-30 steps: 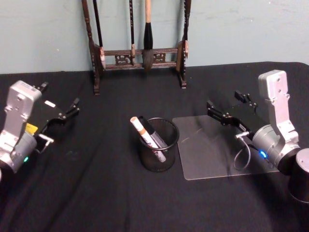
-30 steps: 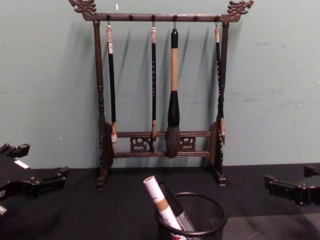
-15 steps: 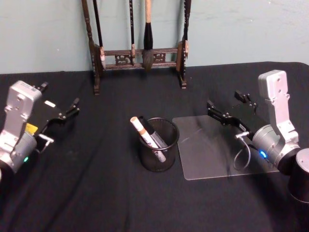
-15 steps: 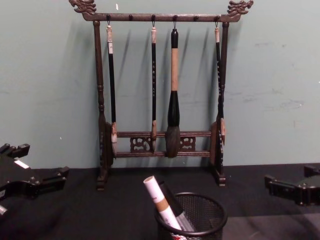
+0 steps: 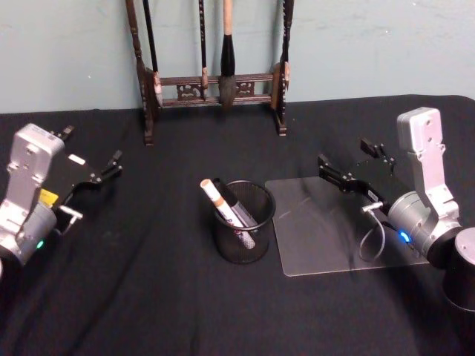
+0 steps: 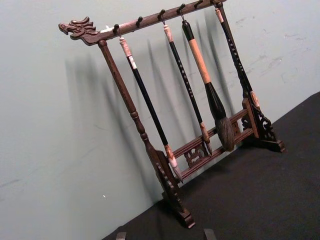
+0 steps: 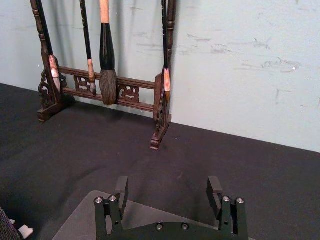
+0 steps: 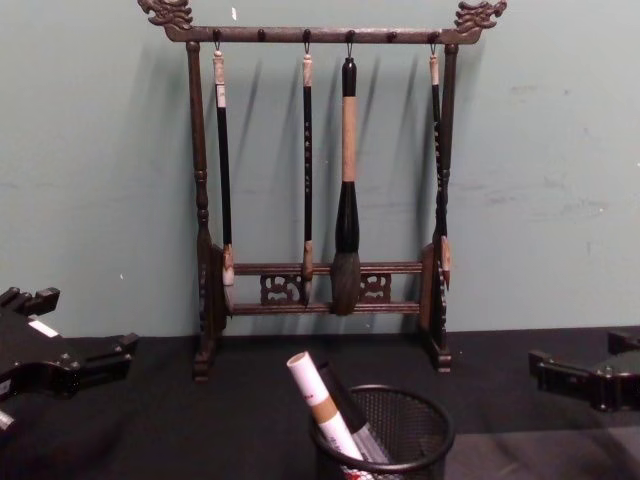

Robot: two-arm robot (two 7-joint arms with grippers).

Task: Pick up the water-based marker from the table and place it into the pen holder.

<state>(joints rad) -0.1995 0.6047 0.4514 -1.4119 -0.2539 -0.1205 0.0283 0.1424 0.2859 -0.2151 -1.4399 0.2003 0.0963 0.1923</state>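
Marker (image 5: 225, 207) leaning in pen holder (image 5: 246, 222), between spread, empty left end effector (image 5: 93, 157) and right end effector (image 5: 355, 165)

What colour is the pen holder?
Black wire mesh; the pen holder shows best in the head view.

pen holder (image 5: 245, 222): 1 | markers (image 5: 228, 208): 2 | brush rack (image 8: 320, 200): 1 | brushes (image 8: 347, 190): 4 | clear mat (image 5: 334, 230): 1

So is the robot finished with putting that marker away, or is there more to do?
It looks finished. The marker stands leaning inside the black mesh pen holder, beside a darker pen. Nothing is in hand: the left pincer and right pincer are both open and empty, held apart at either side of the table. No other marker lies on the cloth, so nothing seems left.
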